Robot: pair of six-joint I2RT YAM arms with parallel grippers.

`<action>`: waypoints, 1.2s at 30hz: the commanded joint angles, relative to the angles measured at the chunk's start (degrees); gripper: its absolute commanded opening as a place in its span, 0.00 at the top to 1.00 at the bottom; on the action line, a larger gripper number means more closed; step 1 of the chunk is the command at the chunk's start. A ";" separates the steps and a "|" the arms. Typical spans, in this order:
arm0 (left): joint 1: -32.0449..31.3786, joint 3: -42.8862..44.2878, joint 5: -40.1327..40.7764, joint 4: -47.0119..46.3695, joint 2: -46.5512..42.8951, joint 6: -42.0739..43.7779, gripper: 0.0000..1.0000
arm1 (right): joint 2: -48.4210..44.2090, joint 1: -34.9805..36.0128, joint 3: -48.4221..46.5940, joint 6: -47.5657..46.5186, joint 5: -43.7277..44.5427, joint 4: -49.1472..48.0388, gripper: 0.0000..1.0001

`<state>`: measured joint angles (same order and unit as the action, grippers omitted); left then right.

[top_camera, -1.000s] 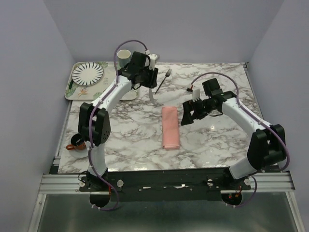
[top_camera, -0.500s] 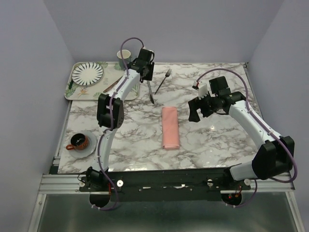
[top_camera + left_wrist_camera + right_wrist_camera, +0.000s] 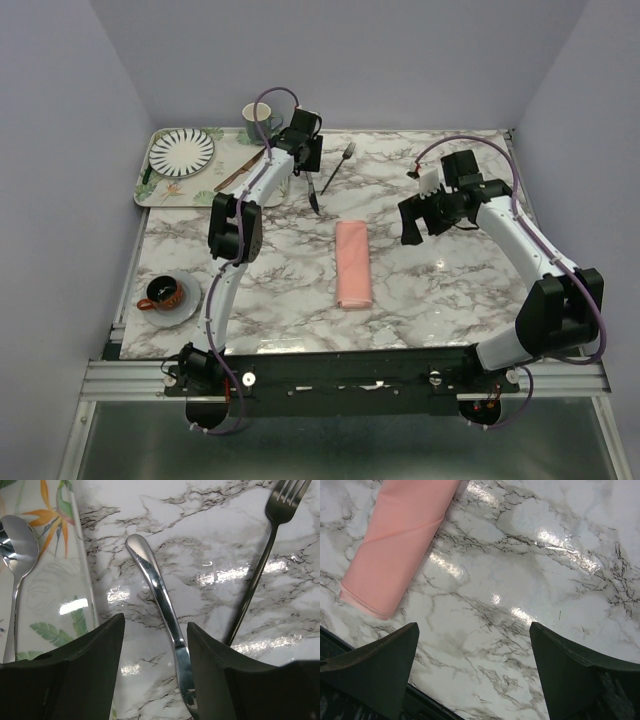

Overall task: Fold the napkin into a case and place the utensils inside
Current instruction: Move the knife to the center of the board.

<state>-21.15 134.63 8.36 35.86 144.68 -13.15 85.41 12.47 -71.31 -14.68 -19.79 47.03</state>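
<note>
1. A floral tray (image 3: 146, 186) sits at 10 o'clock on the marble table (image 3: 450, 290). It holds a striped plate (image 3: 181, 150), a spoon (image 3: 17, 540) and a brown-handled utensil (image 3: 232, 177), with a mug (image 3: 256, 120) at its far corner.
2. A brown cup (image 3: 163, 292) on a saucer (image 3: 190, 302) stands at 8 o'clock.
3. The case (image 3: 352, 263) lies flat at the table's centre, a narrow salmon-pink strip running 12 to 6, with nothing on it.
4. The knife (image 3: 160, 595) and fork (image 3: 255, 575) lie on bare marble at 11 and 12 o'clock from the case, close together but apart.
5. The left gripper (image 3: 156, 625) hangs over the knife with its jaws partly spread astride it, gripping nothing.
6. The right gripper (image 3: 474, 630) is spread wide and empty over bare marble, at 2 o'clock from the case.
</note>
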 commanded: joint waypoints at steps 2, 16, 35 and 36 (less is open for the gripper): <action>-1.18 1.78 -1.07 -0.79 2.62 -2.14 0.38 | 1.43 -1.31 -2.60 0.17 -0.25 2.46 0.00; -1.18 2.31 0.61 5.44 6.67 -5.30 0.55 | 4.94 -2.97 -7.61 0.09 -1.13 5.18 0.00; -0.91 -30.46 -11.17 10.74 -17.05 -8.30 1.00 | 7.23 -4.47 -10.96 -2.46 -7.80 5.62 0.00; -1.00 -33.00 -10.82 9.94 -18.54 -7.78 1.00 | 7.23 -4.47 -10.96 -2.11 -8.85 5.10 0.00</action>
<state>-21.98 109.27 0.49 41.23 131.59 -20.67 91.94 8.23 -80.49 -16.58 -24.18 52.45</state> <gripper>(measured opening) 0.029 0.998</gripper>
